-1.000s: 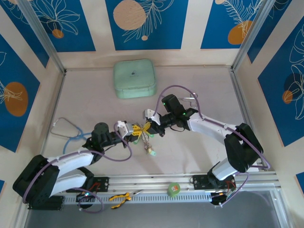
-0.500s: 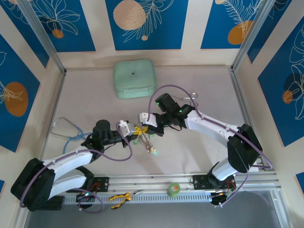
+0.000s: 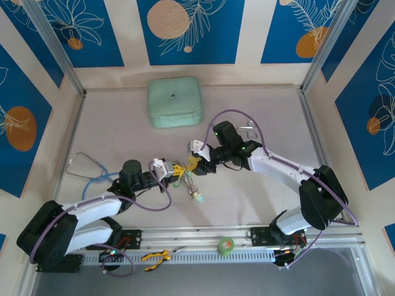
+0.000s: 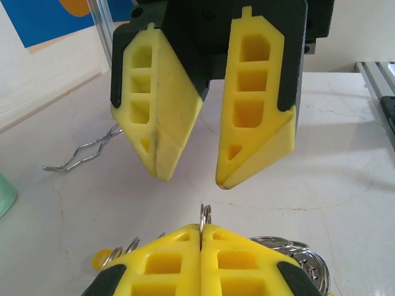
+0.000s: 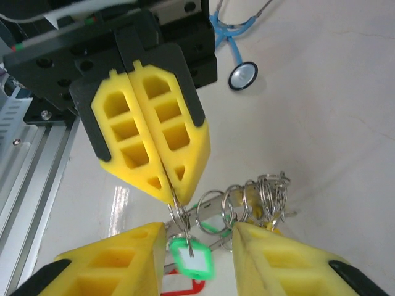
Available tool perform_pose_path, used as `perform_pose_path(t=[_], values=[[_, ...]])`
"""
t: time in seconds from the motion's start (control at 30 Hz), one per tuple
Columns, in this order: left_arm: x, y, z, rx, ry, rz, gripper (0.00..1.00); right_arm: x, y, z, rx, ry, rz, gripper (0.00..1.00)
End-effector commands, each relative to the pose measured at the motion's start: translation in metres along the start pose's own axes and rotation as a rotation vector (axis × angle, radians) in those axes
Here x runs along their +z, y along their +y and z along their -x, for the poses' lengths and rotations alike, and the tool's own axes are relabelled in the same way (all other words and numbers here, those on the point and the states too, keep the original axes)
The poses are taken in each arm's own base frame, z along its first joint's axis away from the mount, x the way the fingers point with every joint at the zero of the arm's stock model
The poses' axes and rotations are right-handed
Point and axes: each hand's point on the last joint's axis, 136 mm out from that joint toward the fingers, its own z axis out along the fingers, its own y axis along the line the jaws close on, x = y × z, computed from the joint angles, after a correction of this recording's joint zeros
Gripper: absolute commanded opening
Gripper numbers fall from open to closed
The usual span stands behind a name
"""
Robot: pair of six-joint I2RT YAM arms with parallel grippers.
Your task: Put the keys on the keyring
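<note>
Keys (image 3: 190,184) are dangling in a bunch pretty much dead centre of the table (image 3: 265,197). They hang off a thin wire ring (image 4: 205,216) that the left gripper (image 3: 176,169) has pinched between its fully closed yellow fingertips.

Going big to small from there: a mint-green case (image 3: 175,102) with rounded corners sits at 12 o'clock from the keys, well apart, near the back wall. A blue-tubed stethoscope (image 3: 86,171) lies at 9 o'clock, over by the left edge.

The right gripper (image 3: 196,162) is at about 2 o'clock of the left one, tips close to it but not touching. Its jaws are partly open and it's got hold of nothing, with the cluster of rings sitting in the gap between its fingers.

Down on the front rail there are yellow-handled pliers (image 3: 156,255) at 7 o'clock and a green tape roll (image 3: 226,246) at 5 o'clock.

Smallest bits: a green tag (image 5: 191,260) hangs under the rings, and a yellow tag (image 4: 102,261) pokes out beside the left fingers.
</note>
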Motion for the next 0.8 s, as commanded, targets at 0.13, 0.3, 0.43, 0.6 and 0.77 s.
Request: perform_pose_path(t=[0.13, 0.3, 0.43, 0.6, 0.77], values=[[-0.001, -0.003, 0.016, 0.016, -0.078, -0.007, 0.00, 0.012, 0.007, -0.001, 0.014, -0.025, 0.064, 0.29], [-0.001, -0.003, 0.015, 0.014, -0.078, -0.007, 0.00, 0.016, 0.010, -0.004, 0.008, -0.026, 0.086, 0.28], [-0.001, -0.003, 0.016, 0.012, -0.080, -0.005, 0.00, 0.018, 0.010, -0.004, 0.000, -0.030, 0.086, 0.25], [-0.002, -0.002, 0.015, 0.010, -0.081, 0.000, 0.00, 0.022, 0.011, -0.006, -0.007, -0.031, 0.100, 0.25], [-0.002, -0.002, 0.015, 0.009, -0.081, 0.001, 0.00, 0.025, 0.008, -0.007, -0.015, -0.036, 0.093, 0.11]])
